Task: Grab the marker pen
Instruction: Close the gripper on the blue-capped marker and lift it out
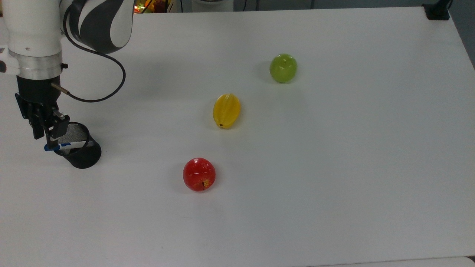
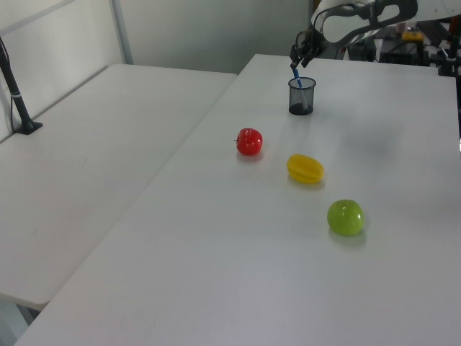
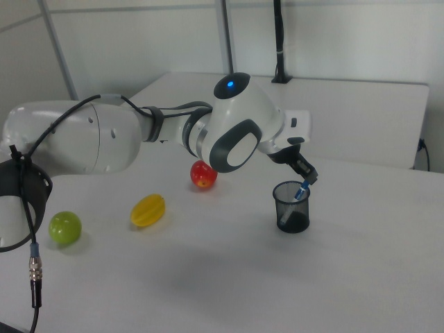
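1. White and smooth, the large table (image 1: 334, 167) carries everything I see; a second white table (image 2: 94, 144) stands beside it on the left view's left, and behind both there is a pale wall.
2. I count three plastic fruits on the table: one glossy red apple (image 1: 199, 174), one ribbed yellow fruit (image 1: 226, 110) and one round green apple (image 1: 283, 68). They lie well apart from each other, in a diagonal row in the top view.
3. I count one container, a black mesh pen cup (image 1: 78, 148), which stands upright near the top view's left edge, well apart from the fruits.
4. Inside the cup I see one thing, the slim white marker pen with a blue cap (image 1: 64, 145). It leans against the rim, and its blue cap end sticks out over the rim toward the top view's left.
5. I count one robot arm, white with dark joints (image 3: 139, 135), and one black cable (image 1: 107, 81) that loops from its wrist.
6. Its black two-finger gripper (image 1: 48, 139) hangs just above the cup's rim at the blue cap end of the marker. The fingers stand narrow, on the two sides of the cap, but I cannot tell if they already press on it.
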You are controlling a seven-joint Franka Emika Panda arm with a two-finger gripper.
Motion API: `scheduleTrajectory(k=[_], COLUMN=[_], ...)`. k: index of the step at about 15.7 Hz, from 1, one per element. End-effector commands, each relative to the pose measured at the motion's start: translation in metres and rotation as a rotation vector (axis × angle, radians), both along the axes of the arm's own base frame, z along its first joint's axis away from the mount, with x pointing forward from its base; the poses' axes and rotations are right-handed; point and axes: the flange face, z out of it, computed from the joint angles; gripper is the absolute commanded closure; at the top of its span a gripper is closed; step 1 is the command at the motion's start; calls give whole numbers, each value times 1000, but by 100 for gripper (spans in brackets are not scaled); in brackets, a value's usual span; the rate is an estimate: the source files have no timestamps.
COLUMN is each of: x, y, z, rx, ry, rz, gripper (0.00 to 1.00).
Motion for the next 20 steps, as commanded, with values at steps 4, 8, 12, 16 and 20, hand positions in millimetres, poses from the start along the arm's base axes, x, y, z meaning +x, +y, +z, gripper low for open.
scheduleTrajectory(k=[4,8,12,16,20], x=[6,6,6,3,-9], y=[-3,-3,-3,2,5], z=[-11,-16,-15,26,93], rx=[-33,-33,-33,-37,-45], ry=[-16,-8,-10,-64,-155], rz=[14,15,15,16,13], gripper=[72,90,100,100,100])
